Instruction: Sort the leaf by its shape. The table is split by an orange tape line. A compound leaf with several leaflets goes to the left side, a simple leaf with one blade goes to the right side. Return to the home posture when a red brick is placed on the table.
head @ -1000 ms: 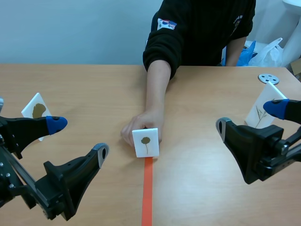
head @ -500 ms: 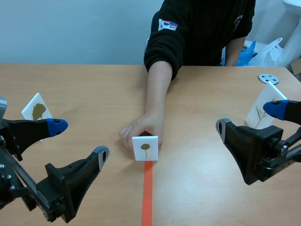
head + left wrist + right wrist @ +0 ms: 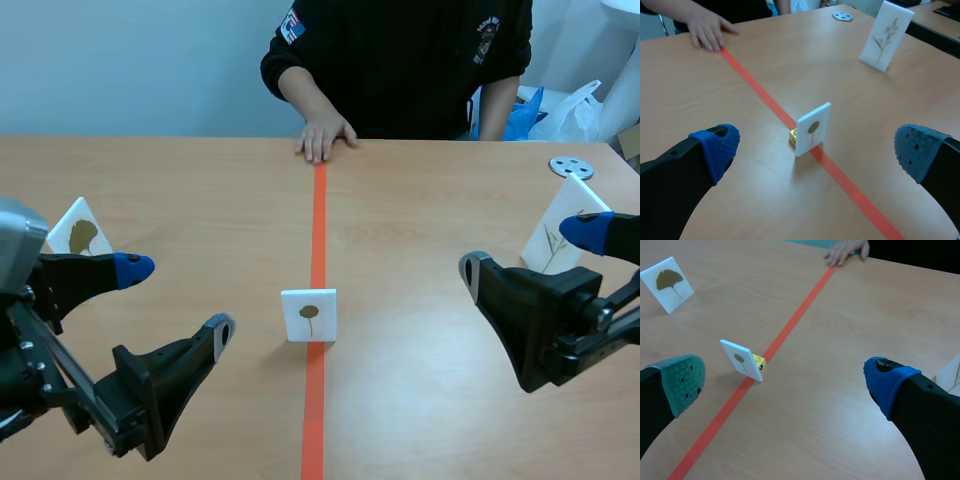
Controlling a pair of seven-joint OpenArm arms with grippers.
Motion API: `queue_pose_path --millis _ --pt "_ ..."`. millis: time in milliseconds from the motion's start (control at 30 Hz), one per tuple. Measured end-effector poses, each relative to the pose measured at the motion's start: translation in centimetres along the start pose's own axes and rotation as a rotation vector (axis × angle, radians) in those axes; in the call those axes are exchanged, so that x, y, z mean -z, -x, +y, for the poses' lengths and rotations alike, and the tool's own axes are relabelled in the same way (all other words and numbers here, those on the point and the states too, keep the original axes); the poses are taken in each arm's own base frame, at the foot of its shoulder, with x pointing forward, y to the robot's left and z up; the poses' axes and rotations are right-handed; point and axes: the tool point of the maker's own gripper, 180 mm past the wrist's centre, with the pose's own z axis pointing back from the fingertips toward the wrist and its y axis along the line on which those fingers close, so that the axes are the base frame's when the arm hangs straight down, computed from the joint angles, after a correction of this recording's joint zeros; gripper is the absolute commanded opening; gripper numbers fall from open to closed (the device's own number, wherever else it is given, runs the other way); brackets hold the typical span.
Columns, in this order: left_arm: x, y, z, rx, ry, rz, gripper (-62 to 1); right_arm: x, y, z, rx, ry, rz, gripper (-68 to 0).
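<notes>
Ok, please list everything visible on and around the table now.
single-blade leaf card: 1, white, upright on the tape line
holder block: 1, yellow, behind that card
ginkgo leaf card: 1, white, left side
sprig card: 1, white, right side
metal disc: 1, grey, far right
plastic bags: 2, blue and white, beyond the table
person's hand: 1, far end of the tape line
left gripper: 1, black, open, low left
right gripper: 1, black, open, low right

A pale blue wall [image 3: 150, 60] rises behind the light wooden table [image 3: 200, 190].
</notes>
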Motion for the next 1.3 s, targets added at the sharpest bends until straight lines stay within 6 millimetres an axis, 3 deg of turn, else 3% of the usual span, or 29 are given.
queue_pose_path --millis 233,600,767,1000,1300 --pt "2.3 3.7 1.2 0.012 0.066 0.049 1.4 0.0 0.0 0.0 0.0 0.0 0.0 0.4" --pt "8.4 5.4 -1.6 0.164 0.253 0.036 1.4 0.0 0.0 0.0 -0.004 0.0 0.002 0.4" --pt "10.5 5.9 -1.8 0.187 0.289 0.031 1.4 0.0 0.1 0.0 -0.01 0.001 0.005 0.4" --pt "12.4 6.8 -1.9 0.221 0.318 0.048 1.4 0.0 0.1 0.0 -0.01 0.001 0.005 0.4" --pt "13.3 9.1 -3.7 0.211 0.347 0.079 1.4 0.0 0.1 0.0 -0.01 0.001 0.005 0.4"
